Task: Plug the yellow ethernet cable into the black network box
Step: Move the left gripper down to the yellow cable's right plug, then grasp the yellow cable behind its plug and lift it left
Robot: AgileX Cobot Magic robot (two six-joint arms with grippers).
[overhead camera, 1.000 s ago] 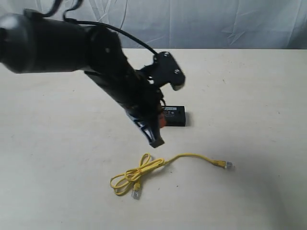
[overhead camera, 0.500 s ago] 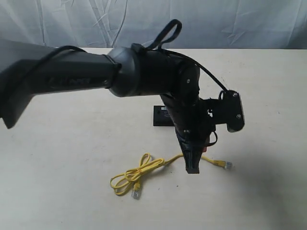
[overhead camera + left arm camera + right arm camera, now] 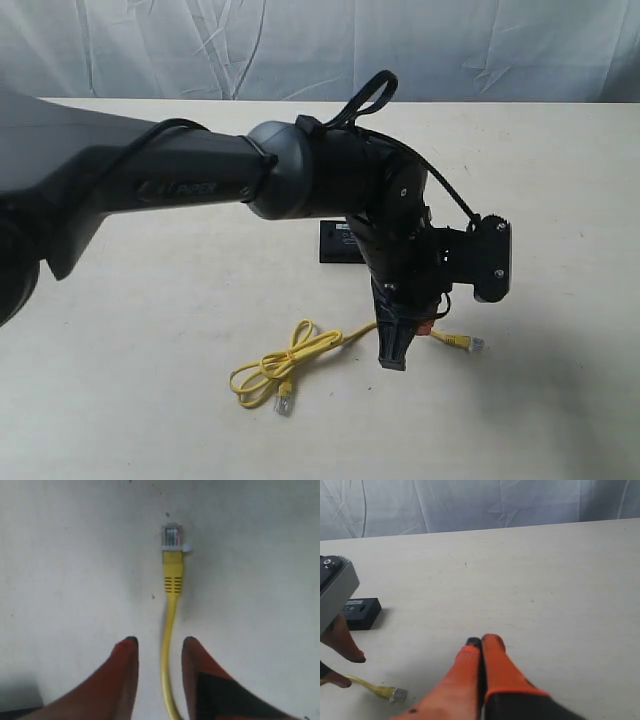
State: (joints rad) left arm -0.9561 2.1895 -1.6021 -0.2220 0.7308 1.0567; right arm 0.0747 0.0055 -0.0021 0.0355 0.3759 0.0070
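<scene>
Yellow ethernet cable (image 3: 318,344) lies on a pale table (image 3: 560,200), its clear plug (image 3: 172,535) just beyond the left gripper (image 3: 157,642), whose orange fingers (image 3: 122,675) straddle the cord, parted and gripping nothing. The black network box (image 3: 333,243) sits apart, half hidden by the arm. The right gripper (image 3: 481,641) is closed and empty.

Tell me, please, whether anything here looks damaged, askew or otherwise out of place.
Nothing stands out. The yellow ethernet cable lies loose on the table, its clear plug looking intact beyond the open left gripper, whose fingers straddle the cord. The black network box sits flat. The right gripper is shut.
</scene>
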